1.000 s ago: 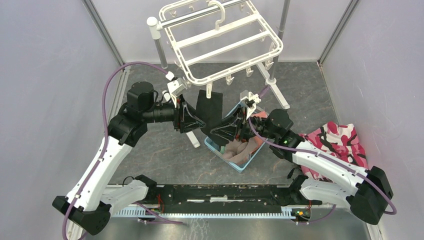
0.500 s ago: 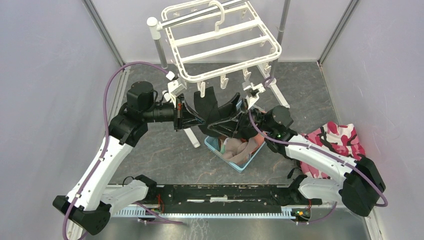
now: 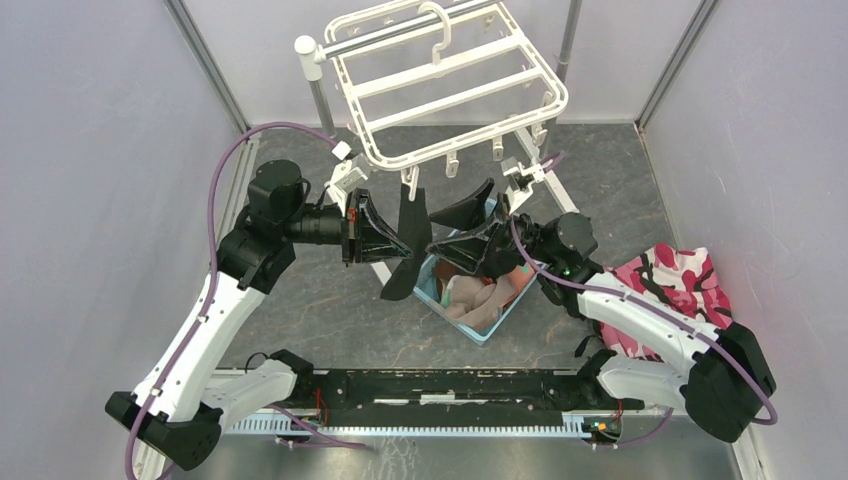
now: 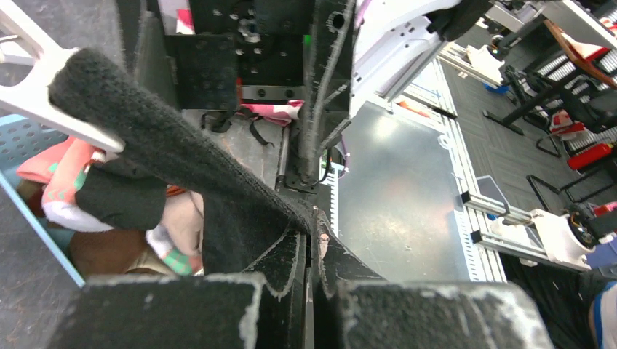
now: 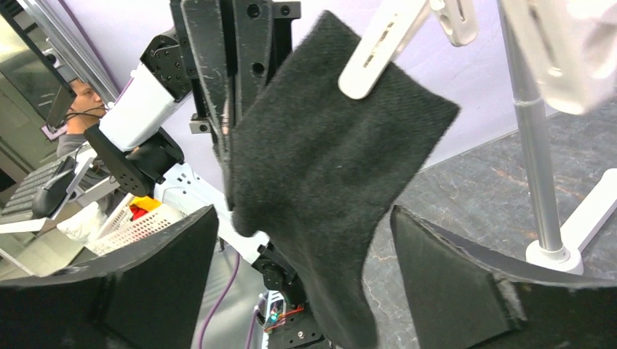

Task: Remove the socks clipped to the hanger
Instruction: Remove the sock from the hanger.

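**Left gripper pinches the clipped black sock; right gripper spread open around it**

A light blue slatted basket (image 3: 478, 337) sits on the table at centre, just near of the hanger. It holds a loose pile of socks (image 3: 480, 297). The left wrist view shows coral pink, pale pink and dark ones, and one with a white and green toe.

The white hanger (image 3: 462, 97) hangs by its hook from the rail of a grey pole stand (image 3: 320, 108) at the far side. The stand's white feet reach toward the basket. Small white clips dangle along the hanger's near edge, and most of those in view carry nothing. A pink, white and dark camouflage cloth heap (image 3: 675, 280) lies at the right, well apart from the basket and partly behind the right arm.

One black sock (image 3: 403, 278) hangs from a clip (image 3: 408, 181) at the hanger's near left corner. Its free end droops past the basket's left edge. The left gripper (image 3: 400, 240) comes in from the left, and its fingers are pressed together on the sock's middle. The right gripper (image 3: 440, 232) faces it from the right, over the basket, with its fingers spread wide. In the right wrist view the sock hangs between those two fingers without touching either.
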